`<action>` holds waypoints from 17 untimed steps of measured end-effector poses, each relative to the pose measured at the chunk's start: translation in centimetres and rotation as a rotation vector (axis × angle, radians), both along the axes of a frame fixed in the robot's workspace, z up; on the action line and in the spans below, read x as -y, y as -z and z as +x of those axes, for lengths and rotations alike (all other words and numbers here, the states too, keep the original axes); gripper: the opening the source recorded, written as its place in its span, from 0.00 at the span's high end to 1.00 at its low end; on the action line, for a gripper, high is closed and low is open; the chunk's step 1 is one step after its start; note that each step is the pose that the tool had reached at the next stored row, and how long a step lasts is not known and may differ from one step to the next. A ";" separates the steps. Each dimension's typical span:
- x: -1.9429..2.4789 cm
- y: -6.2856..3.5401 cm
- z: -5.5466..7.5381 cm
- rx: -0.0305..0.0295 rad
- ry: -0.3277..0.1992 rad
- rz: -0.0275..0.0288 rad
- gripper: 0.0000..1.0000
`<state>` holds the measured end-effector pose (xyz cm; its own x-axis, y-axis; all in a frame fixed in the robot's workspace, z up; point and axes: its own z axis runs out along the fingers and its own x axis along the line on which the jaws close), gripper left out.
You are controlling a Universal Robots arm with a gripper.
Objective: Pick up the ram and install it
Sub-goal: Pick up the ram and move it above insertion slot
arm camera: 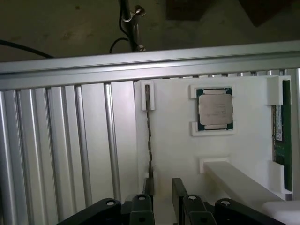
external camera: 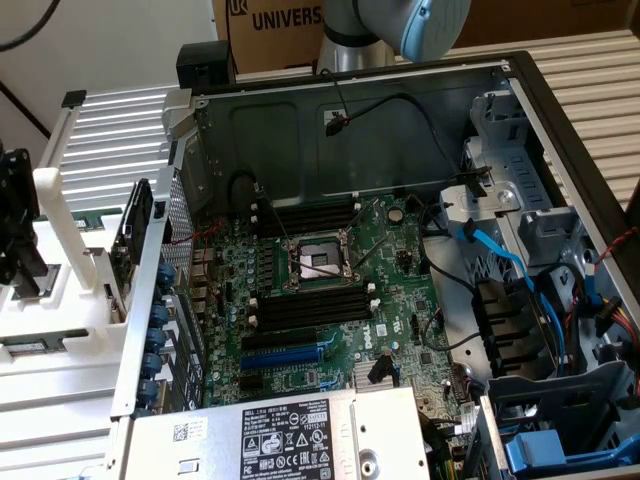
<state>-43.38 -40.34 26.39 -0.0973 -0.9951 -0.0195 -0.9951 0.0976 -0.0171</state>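
Overall, ribbed aluminium tabletop [external camera: 600, 80] under open grey metal computer case [external camera: 270, 130]; white plastic parts tray [external camera: 60, 300] at nine o'clock, brown cardboard box [external camera: 270, 30] at twelve, lettered "UNIVERS", rest cut off. Black gripper [arm camera: 163, 194] narrowly parted over thin dark-green ram stick [arm camera: 150, 131], edge-on in tray slot; contact hard to judge.

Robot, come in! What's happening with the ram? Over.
Gripper jaws open, empty. Ram edge-on in white holder, not gripped. Nothing in the way.
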 end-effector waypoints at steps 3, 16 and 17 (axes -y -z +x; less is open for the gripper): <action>0.16 0.32 -0.1 -0.0003 0.000 0.0000 0.70; 0.88 2.60 -0.1 -0.0009 0.000 0.0000 0.70; 0.98 2.97 -0.1 -0.0015 0.000 0.0005 0.70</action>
<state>-43.48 -41.32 23.42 -0.0973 -0.9951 -0.0198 -0.9951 0.0977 -0.0156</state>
